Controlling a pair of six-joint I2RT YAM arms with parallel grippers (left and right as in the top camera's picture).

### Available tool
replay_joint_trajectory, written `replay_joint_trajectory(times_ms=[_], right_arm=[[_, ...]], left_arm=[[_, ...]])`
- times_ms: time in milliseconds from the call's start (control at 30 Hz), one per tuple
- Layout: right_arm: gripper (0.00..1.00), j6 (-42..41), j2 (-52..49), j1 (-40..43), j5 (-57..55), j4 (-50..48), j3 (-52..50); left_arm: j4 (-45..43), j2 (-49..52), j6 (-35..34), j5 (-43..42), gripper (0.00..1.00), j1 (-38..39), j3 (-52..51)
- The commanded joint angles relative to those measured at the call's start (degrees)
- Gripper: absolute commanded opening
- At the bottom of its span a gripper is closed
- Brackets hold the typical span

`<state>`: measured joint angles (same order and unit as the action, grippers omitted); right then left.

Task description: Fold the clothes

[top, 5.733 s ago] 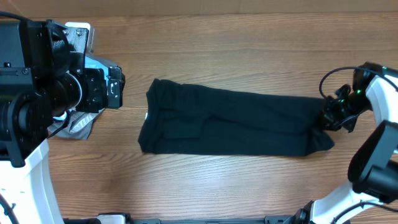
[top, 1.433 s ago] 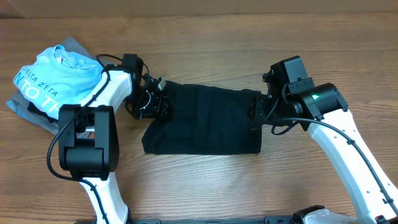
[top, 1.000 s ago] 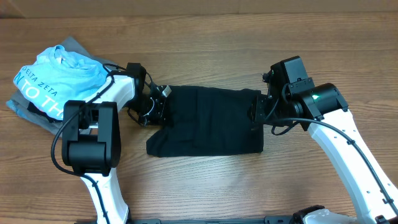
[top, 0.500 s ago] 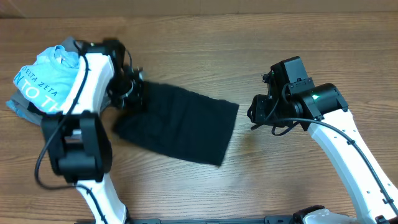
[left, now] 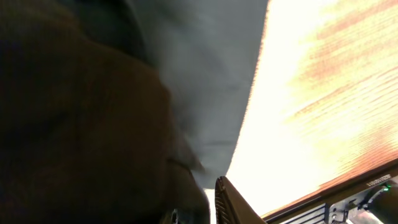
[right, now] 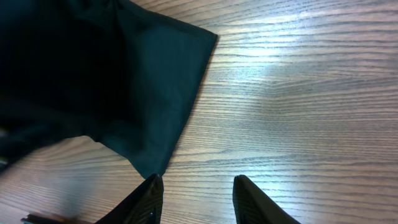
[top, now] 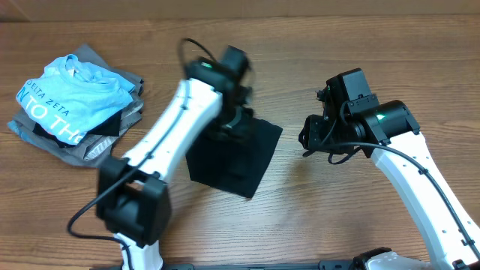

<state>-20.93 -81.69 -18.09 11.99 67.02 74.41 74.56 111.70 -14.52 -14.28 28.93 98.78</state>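
Fabric of the black T-shirt (top: 225,161) is still being folded at mid-worktop (top: 337,217). Over its top edge the left end effector (top: 238,121) is blurred, its grip impossible to judge. Just right of it the right end effector (right: 199,202) hovers, 2 fingers parted, empty.

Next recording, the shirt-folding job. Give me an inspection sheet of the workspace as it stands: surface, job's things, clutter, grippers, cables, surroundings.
Surface: wooden table, no spills or marks seen.
Job's things: black T-shirt still being folded, askew near the middle of the table.
Clutter: light-blue tee on top of grey folded garments, far left, apart from the black shirt.
Grippers: left gripper at the black shirt's upper edge, blurred, so whether it is open or shut cannot be told; right gripper open and empty over bare wood beside the shirt's corner.
Cables: black cable looping off the left arm; another along the right arm.
Surroundings: nothing seen.
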Motion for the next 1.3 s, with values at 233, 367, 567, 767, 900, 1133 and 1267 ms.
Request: replay_joint_trajectory(times_ms=[233,367,567,767,900,1133,1267], right_arm=[[0.41,-0.1,1.3,0.2,-2.4,1.6,1.1],[0.49,-3.2,1.3,0.2,-6.1,2.1,1.1],[0.62,-11.0,1.3,4.2,-13.4,2.3,1.1],[0.65,-10.0,1.3,11.9,-8.5,1.9,1.1],[0.66,0.7,1.3,12.4,-0.3,-0.1,1.1],[0.66,3.4,1.2,9.8,7.8,-3.3,0.3],[0.65,4.7,1.2,6.0,17.3,-8.5,-1.0]], left_arm=[[-1.6,5.6,-10.3,2.0,0.38,8.7,0.0],[-2.3,5.6,-10.4,-0.7,0.41,8.7,0.0],[-4.6,5.6,-10.4,-0.6,0.39,9.6,0.0],[-6.7,5.6,-10.3,-1.0,0.43,11.5,0.3],[-0.2,5.6,-8.5,-0.5,0.42,10.1,6.9],[22.4,5.6,-7.3,14.3,0.53,1.9,34.8],[22.3,2.3,-3.7,14.7,0.65,-3.9,43.6]])
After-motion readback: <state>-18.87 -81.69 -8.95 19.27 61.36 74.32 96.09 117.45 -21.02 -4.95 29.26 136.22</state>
